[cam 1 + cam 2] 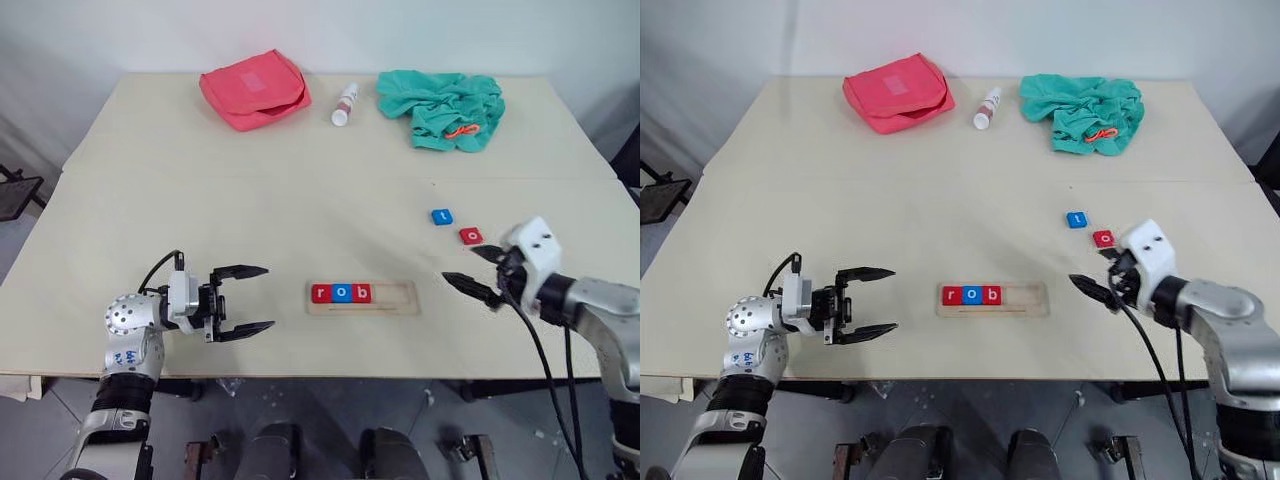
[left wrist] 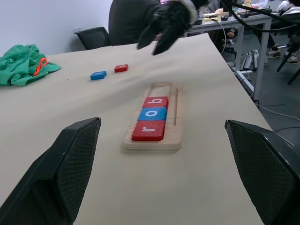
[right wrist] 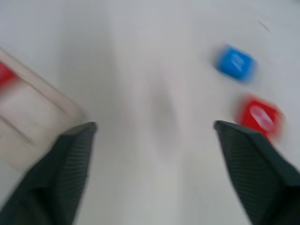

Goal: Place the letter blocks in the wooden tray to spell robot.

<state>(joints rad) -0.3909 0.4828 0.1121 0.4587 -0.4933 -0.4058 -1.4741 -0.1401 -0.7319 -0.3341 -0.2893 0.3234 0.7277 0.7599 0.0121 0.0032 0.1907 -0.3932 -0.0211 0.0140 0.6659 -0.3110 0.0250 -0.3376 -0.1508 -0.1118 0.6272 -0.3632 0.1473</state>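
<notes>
Wooden tray [image 1: 390,300] reads "r o b"; loose "t" block [image 1: 442,216], "o" block [image 1: 470,236] nearby.

Three letter blocks [image 1: 340,293] in the wooden tray's [image 1: 393,298] left half, two blocks [image 1: 456,226] right-behind.

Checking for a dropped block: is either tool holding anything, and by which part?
Nothing is held: left tool and right tool are both open and empty.

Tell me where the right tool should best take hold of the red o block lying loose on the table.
Probably from straight above, closing on two opposite side edges. The red o block lies flat on the table, so only its thin edges give purchase. The blue t block sits apart from it, leaving room. The right tool, open, is beside it.
</notes>
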